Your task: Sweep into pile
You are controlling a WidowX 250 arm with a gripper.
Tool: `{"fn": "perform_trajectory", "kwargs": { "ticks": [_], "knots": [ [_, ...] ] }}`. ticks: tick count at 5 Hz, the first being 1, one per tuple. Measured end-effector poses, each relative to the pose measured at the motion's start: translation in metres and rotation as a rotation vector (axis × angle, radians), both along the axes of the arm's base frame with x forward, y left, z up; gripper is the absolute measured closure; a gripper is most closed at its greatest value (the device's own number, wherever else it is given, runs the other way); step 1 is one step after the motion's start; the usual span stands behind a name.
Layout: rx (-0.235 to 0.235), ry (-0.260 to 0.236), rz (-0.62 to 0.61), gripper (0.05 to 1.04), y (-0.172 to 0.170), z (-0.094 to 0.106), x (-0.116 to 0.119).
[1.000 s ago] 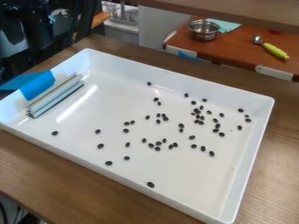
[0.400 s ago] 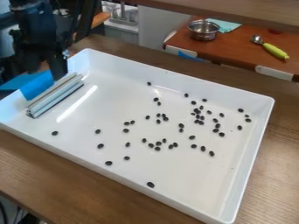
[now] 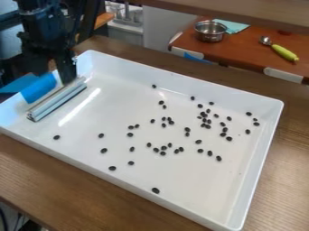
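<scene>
Over the left end of the white tray point(image 3: 160, 206), the black gripper point(image 3: 53, 77) hangs with its fingers spread apart, gripping nothing, near the upper end of a silvery bar point(image 3: 57, 102). The bar lies on the tray's floor beside a blue piece point(image 3: 39, 88) at the left wall. Small dark beans point(image 3: 187, 129) lie scattered inside the tray, bunched thickest right of centre.
</scene>
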State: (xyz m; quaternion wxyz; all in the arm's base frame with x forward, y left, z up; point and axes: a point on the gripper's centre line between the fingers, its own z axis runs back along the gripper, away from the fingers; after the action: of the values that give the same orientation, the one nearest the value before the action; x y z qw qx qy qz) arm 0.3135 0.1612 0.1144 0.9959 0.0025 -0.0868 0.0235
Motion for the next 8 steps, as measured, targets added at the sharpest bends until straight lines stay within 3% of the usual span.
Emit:
{"fn": "perform_trajectory", "kwargs": {
  "ticks": [2,4,7,8],
  "knots": [
    [0.043,-0.022,0.007,0.084,0.005,0.000,0.005],
    [0.079,-0.007,0.014,0.084,0.014,-0.013,0.007],
    [0.119,0.041,0.014,0.084,0.012,-0.043,-0.001],
    [0.129,0.066,-0.016,0.139,0.010,-0.051,-0.009]
  ]
}}
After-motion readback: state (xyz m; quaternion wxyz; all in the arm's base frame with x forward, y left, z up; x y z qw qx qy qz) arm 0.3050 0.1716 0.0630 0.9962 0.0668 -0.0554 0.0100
